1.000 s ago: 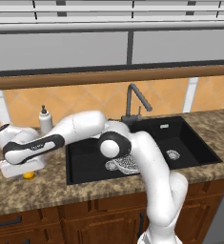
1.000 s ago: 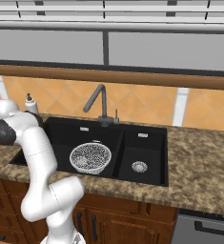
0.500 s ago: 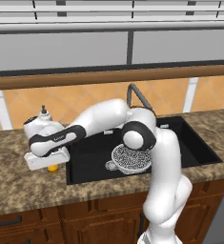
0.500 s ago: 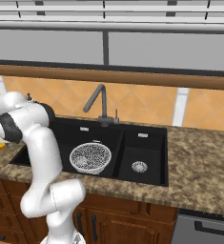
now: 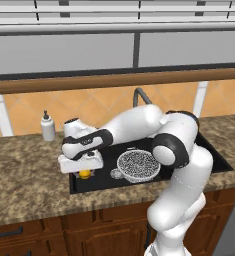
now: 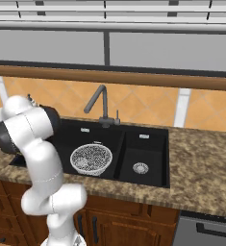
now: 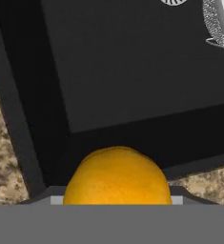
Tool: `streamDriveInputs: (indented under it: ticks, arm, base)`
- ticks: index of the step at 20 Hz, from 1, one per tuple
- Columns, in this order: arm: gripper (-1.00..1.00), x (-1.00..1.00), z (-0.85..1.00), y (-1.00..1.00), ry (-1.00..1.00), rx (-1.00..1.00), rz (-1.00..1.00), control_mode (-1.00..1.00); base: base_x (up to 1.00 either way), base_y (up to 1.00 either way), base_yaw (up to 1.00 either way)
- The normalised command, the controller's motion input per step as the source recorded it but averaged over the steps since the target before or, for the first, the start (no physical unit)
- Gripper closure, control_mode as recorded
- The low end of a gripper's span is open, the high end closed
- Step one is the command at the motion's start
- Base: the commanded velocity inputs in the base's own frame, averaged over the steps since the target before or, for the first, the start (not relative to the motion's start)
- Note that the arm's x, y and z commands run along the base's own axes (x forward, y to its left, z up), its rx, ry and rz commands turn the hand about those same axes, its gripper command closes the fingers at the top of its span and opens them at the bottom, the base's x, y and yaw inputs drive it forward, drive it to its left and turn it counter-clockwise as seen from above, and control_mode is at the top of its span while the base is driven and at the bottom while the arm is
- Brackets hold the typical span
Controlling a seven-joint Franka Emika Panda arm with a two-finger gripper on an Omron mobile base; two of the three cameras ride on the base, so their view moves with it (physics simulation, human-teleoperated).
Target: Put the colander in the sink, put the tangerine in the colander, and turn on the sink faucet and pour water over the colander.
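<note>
With the colander [image 5: 138, 166] already in the sink [image 5: 105, 181], the jaws grip the tangerine [image 5: 84, 174], which next must go over the colander.

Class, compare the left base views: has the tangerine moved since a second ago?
Yes. Held in the claw, the tangerine has travelled right, from the counter left of the soap bottle to the sink's left edge, towards the colander.

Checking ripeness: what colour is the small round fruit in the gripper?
Orange-yellow tangerine, clearest in the hand view.
</note>
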Motion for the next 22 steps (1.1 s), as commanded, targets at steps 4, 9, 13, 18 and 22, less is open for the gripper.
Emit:
streamDriveInputs:
  ticks: [4,9,13,18,22]
  arm:
    - [1.0,0.0,0.0,-1.0,0.09,0.1,-0.07,-1.0]
    - [1.0,0.1,0.0,-0.73,0.06,0.11,-0.08,-1.0]
    - [1.0,0.25,0.0,-0.61,0.04,0.11,-0.08,-1.0]
    - [1.0,0.32,0.0,-0.62,0.02,0.06,-0.1,-1.0]
    - [1.0,0.18,-0.01,-0.49,-0.01,0.0,-0.08,-1.0]
  base:
    - [0.0,0.0,0.0]
    - [0.0,0.0,0.0]
    - [0.0,0.0,0.0]
    - [0.0,0.0,0.0]
    - [0.0,0.0,0.0]
